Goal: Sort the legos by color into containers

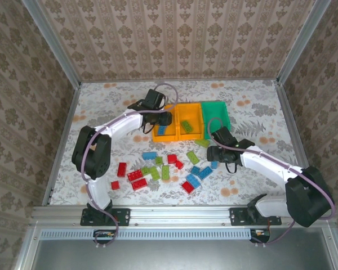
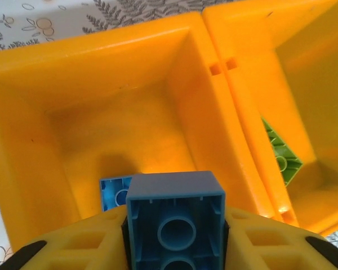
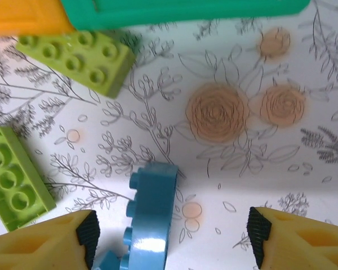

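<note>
Three containers stood in a row at the far middle of the surface (image 1: 101,101): the left orange bin (image 1: 156,134), the middle orange bin (image 1: 197,115) and the green bin (image 1: 217,115). We saw the left end effector (image 2: 174,239) clamped on a blue brick (image 2: 174,208) above the left orange bin, where a second blue brick (image 2: 114,194) lay. A lime brick (image 2: 281,160) sat in the middle orange bin. The right end effector (image 3: 172,230) hung open over a tipped blue brick (image 3: 152,208), near two lime bricks (image 3: 76,59). Loose legos (image 1: 158,171) lay scattered on the surface.
</note>
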Tool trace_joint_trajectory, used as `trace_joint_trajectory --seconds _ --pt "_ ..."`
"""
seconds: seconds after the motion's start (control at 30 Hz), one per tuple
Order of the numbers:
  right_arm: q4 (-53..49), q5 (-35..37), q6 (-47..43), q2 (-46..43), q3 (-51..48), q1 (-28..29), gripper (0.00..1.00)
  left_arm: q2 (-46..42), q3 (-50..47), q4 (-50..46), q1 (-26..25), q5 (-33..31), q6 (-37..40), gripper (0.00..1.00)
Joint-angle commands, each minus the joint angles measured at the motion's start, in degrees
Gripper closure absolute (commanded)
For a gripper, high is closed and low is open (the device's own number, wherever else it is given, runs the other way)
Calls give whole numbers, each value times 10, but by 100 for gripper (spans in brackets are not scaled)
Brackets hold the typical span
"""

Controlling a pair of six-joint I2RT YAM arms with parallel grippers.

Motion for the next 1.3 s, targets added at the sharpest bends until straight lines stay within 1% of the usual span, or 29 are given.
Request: trace_joint_trajectory --seconds 0.0,0.07,0.17,0.3,0.4,0.5,0.67,0.77,0.87,0.97,1.03,1.07,1.13,1.27 --pt "-18 -18 23 -21 -15 4 31 6 16 -13 -2 -10 -12 56" --pt "-17 -22 25 -20 -19 5 32 6 15 -10 -3 -11 -14 50" --pt "-16 -32 26 -16 -23 6 33 1 13 -8 -7 -12 -14 45" --pt "-5 -51 27 -12 -25 10 31 -18 -7 6 -15 -15 -14 42" --pt "8 -62 33 -10 -24 12 28 -44 -39 28 -24 -20 -15 40" --pt "17 -68 34 3 -23 13 28 -75 -76 46 -29 -33 -19 37" --pt "19 -67 30 49 -13 14 30 -132 -133 73 -31 -52 -25 27" --pt "18 -54 26 77 -7 14 35 -162 -160 75 -31 -70 -21 22" --pt "14 -44 23 88 -1 14 43 -187 -183 75 -31 -90 -16 15" --pt "11 -37 20 82 3 15 56 -208 -203 77 -31 -108 -15 9" --pt "12 -31 22 66 5 18 65 -219 -216 81 -31 -119 -16 3" --pt "12 -28 21 62 6 20 67 -224 -222 81 -31 -124 -16 0" --pt "8 -18 20 31 14 26 70 -230 -231 84 -30 -131 -17 0" --pt "1 -6 17 4 33 29 74 -232 -237 79 -30 -134 -16 0"
